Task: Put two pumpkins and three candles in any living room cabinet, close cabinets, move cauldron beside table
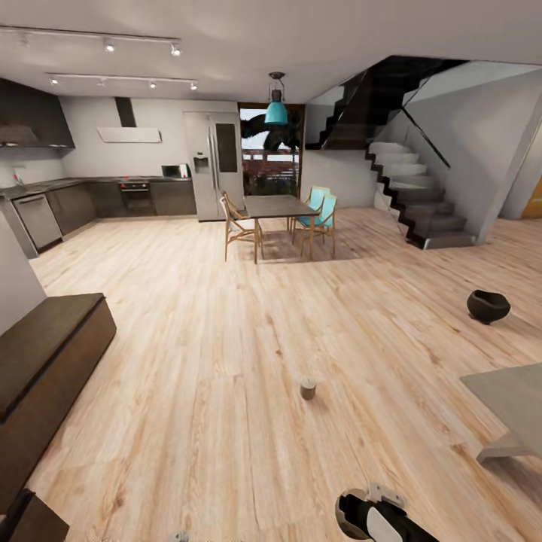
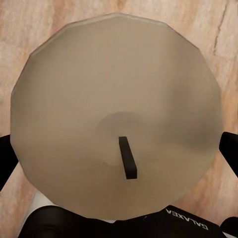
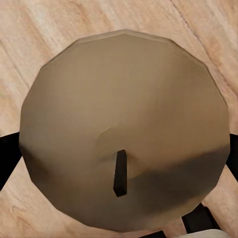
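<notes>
Each gripper seems clamped on a candle (image 2: 116, 119) (image 3: 124, 129), fingers (image 2: 7, 158) (image 3: 10, 158) at its sides; a third candle (image 1: 308, 388) stands on the floor: light, stiff, probably slippery, so hold mid-body.

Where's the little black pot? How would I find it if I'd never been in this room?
Look at the big staircase on the right side of the room. On the wooden floor in front of its bottom steps sits the cauldron, beyond the corner of the grey coffee table. It is round, black and wide-mouthed, unlike the small beige candle standing mid-floor.
</notes>
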{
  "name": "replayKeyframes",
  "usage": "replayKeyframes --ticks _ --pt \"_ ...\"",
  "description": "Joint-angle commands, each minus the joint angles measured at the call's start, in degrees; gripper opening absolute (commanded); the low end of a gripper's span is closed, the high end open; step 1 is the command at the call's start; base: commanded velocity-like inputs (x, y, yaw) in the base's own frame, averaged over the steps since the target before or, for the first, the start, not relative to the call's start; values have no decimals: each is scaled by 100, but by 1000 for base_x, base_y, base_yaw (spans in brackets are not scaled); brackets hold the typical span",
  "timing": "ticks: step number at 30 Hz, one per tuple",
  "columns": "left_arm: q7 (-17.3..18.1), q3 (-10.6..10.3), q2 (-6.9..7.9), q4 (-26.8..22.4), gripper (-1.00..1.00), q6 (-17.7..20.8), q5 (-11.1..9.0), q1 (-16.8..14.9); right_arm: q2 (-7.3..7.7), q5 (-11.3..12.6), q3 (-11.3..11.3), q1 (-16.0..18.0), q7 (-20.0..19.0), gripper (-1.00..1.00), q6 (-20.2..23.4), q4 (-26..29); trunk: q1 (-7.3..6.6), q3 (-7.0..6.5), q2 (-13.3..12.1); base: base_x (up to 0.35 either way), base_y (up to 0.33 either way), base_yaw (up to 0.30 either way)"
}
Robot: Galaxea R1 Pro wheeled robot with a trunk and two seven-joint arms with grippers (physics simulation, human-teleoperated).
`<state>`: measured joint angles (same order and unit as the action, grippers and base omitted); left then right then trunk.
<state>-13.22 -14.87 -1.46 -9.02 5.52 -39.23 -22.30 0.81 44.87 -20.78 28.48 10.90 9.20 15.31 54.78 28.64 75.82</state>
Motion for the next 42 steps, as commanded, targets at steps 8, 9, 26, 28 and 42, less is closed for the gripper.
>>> replayKeyframes --ticks 8,9,26,28,42 --pt "-50 -51 -3 -12 -100 28 -24 -3 7 39 -48 0 44 -100 29 19 0 6 3 0 0 289" --pt "-49 -51 -3 -12 -100 28 -24 -3 7 39 -48 0 44 -100 29 19 0 6 3 0 0 289" --pt "-49 -59 -46 -12 -100 28 -11 -3 7 39 -48 0 44 -100 29 23 -44 -30 -77 0 0 261" --pt "-49 -59 -47 -12 -100 28 -8 -3 7 39 -48 0 43 -100 29 24 -88 -66 -157 0 0 40" --pt "-49 -60 -61 7 -100 28 0 6 8 39 -48 0 44 -100 29 25 -396 -318 -719 0 0 4"
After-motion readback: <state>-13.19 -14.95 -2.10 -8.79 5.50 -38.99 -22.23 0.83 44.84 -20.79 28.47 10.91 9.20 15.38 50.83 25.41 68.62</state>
